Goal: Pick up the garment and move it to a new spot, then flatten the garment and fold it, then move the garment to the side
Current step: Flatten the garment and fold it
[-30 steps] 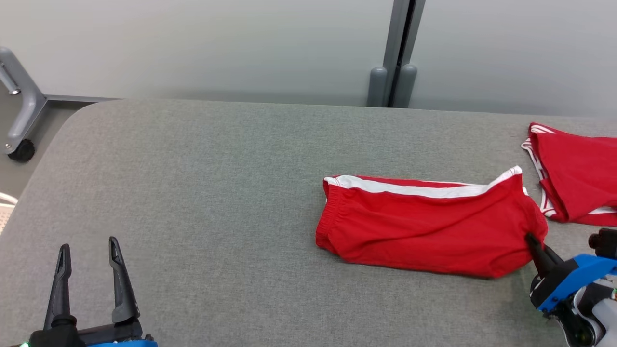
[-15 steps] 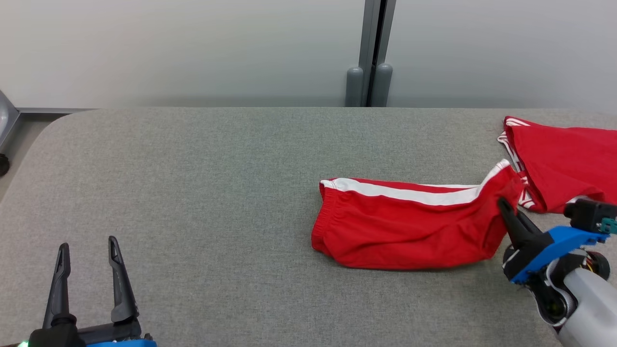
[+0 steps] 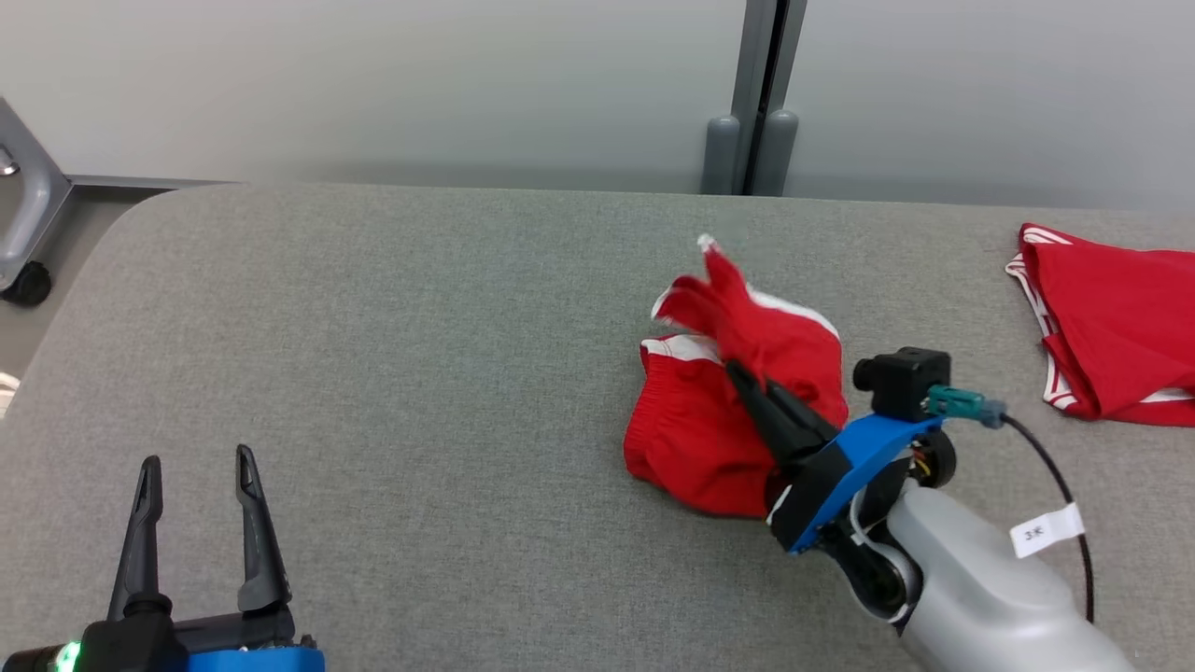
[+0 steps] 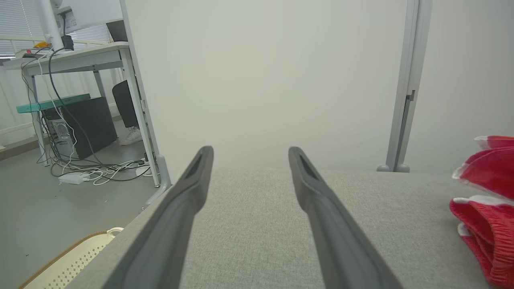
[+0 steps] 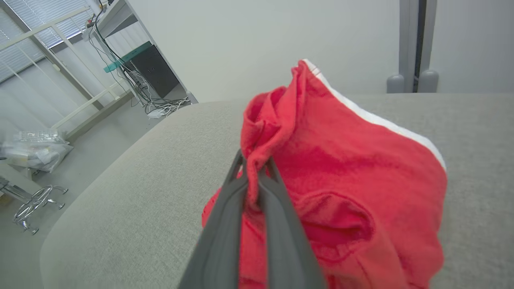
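Right gripper (image 3: 736,371) has pulled the garment (image 3: 681,434) leftward, bunching it.

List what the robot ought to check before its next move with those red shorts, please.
1. Right gripper shut on the edge of the red shorts: ok.
2. Left gripper open, apart from the cloth: ok.
3. Shorts lying flat: not ok, bunched, one end lifted.
4. Bare table left of the shorts: ok.
5. Second red garment apart from the shorts: ok.
6. How many layers are pinched: cannot tell.
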Robot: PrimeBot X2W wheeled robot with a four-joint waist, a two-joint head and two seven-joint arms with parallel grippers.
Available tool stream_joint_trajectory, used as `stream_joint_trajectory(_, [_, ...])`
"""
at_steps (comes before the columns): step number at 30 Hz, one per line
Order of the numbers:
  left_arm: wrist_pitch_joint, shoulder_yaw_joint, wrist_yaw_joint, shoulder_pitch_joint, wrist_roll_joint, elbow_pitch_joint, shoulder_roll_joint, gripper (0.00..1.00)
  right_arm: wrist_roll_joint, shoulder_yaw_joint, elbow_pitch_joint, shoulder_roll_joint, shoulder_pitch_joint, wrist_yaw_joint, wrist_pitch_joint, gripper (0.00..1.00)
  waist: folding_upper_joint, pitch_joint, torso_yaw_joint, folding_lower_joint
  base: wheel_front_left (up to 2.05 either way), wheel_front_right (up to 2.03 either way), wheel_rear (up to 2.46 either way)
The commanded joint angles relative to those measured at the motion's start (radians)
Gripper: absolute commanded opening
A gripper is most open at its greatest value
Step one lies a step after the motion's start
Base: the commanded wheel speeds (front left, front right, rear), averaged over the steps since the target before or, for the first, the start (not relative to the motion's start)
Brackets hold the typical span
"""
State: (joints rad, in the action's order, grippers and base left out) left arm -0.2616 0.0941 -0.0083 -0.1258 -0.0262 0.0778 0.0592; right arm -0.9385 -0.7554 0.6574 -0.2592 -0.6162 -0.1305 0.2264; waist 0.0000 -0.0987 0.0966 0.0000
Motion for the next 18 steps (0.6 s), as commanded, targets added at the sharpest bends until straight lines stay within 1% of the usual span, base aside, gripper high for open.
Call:
stream_joint_trajectory(1, [-0.004, -0.006, 0.001, 0.018, 0.002, -0.003, 0.0, 1.0, 0.016, -0.023, 0.001, 0.029, -0.002, 0.0, -0.012, 0.0, 0.0, -0.015, 0.015, 0.0, 0.0, 0.0, 0.0])
stream_joint_trajectory(6, [-0.004, -0.022, 0.005, 0.032, 0.001, -0.012, -0.002, 1.0, 0.024, -0.066, 0.05, 0.108, 0.035, 0.0, -0.02, 0.0, 0.0, -0.034, 0.027, 0.0, 0.0, 0.0, 0.0])
stream_joint_trajectory(7, [-0.004, -0.022, 0.005, 0.032, 0.001, -0.012, -0.002, 1.0, 0.024, -0.066, 0.05, 0.108, 0.035, 0.0, -0.02, 0.0, 0.0, -0.034, 0.027, 0.0, 0.0, 0.0, 0.0])
stream_joint_trajectory(8, [-0.004, -0.023, 0.006, 0.033, 0.001, -0.014, -0.002, 1.0, 0.019, -0.077, 0.057, 0.124, 0.04, 0.0, -0.023, 0.0, 0.0, -0.037, 0.027, 0.0, 0.0, 0.0, 0.0])
stream_joint_trajectory(9, [-0.004, -0.024, 0.007, 0.034, 0.0, -0.017, -0.002, 1.0, 0.01, -0.081, 0.065, 0.134, 0.046, 0.0, -0.021, 0.2, 0.0, -0.039, 0.027, 0.0, 0.0, 0.0, 0.0])
stream_joint_trajectory(10, [-0.004, -0.025, 0.007, 0.036, 0.0, -0.02, -0.003, 1.0, 0.01, -0.091, 0.068, 0.14, 0.046, 0.0, -0.015, 0.83, 0.0, -0.04, 0.027, 0.0, 0.0, 0.0, 0.0])
stream_joint_trajectory(11, [-0.004, -0.026, 0.008, 0.039, 0.0, -0.022, -0.003, 1.0, 0.01, -0.097, 0.072, 0.142, 0.045, 0.0, -0.009, 1.0, 0.0, -0.041, 0.027, 0.0, 0.0, 0.0, 0.0])
stream_joint_trajectory(14, [-0.004, -0.026, 0.011, 0.046, 0.001, -0.025, -0.004, 1.0, 0.007, -0.097, 0.062, 0.138, 0.036, 0.0, 0.015, 1.0, 0.0, -0.039, 0.022, 0.0, 0.0, 0.0, 0.0])
stream_joint_trajectory(18, [-0.004, -0.026, 0.011, 0.044, 0.004, -0.027, -0.003, 1.0, 0.038, -0.051, 0.038, 0.083, 0.019, 0.0, 0.035, 1.0, 0.0, -0.031, 0.011, 0.0, 0.0, 0.0, 0.0])
